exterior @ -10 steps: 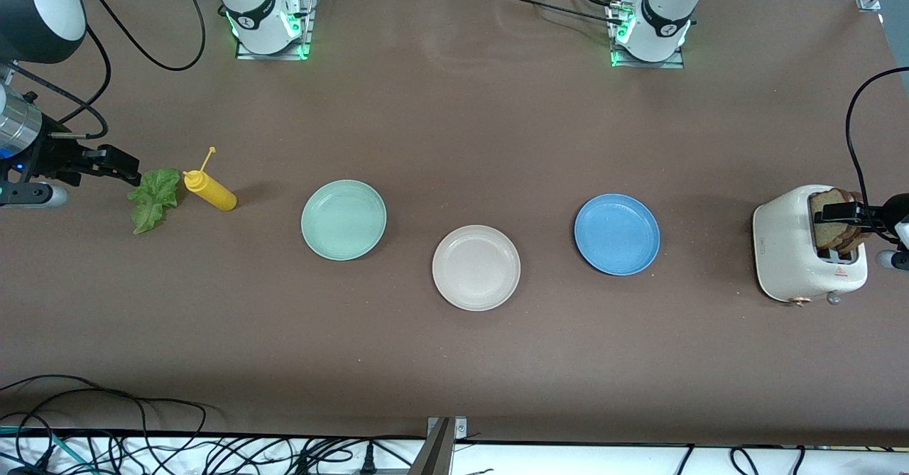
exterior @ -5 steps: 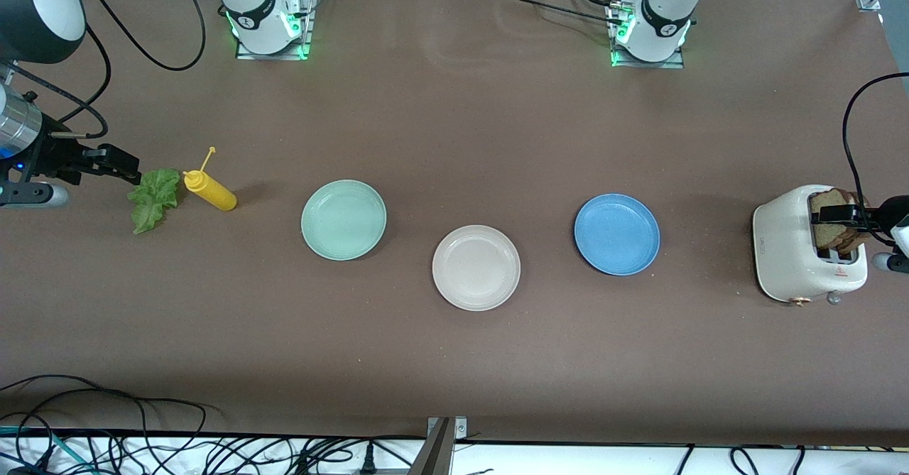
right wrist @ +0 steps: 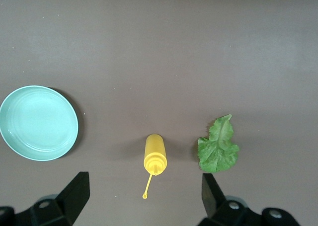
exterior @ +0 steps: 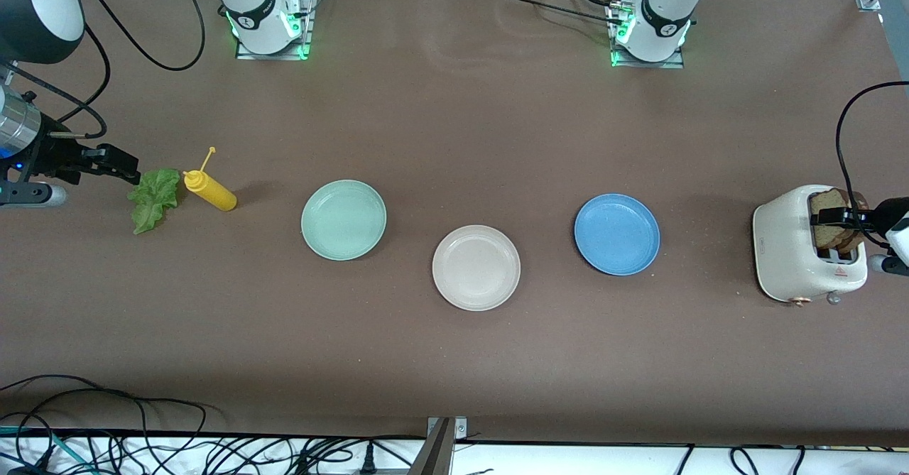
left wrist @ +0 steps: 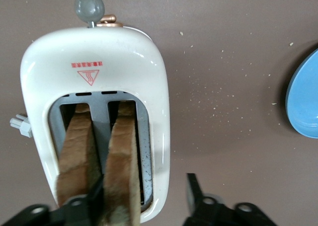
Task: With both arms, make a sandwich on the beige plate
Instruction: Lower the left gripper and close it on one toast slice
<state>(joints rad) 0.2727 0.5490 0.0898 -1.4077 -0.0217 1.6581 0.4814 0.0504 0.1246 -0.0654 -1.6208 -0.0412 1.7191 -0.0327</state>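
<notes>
Watching my left end effector (left wrist: 144, 198) over the toaster (exterior: 799, 251) at the left arm's end of the worktop (exterior: 454, 361), fingers apart, straddling one of two bread slices (left wrist: 121, 161) standing in the slots. My right end effector (right wrist: 144, 196) hangs spread over the lettuce (exterior: 153, 198) and mustard bottle (exterior: 209, 189). The beige plate (exterior: 476, 268) sits between the green plate (exterior: 344, 219) and blue plate (exterior: 616, 233).
</notes>
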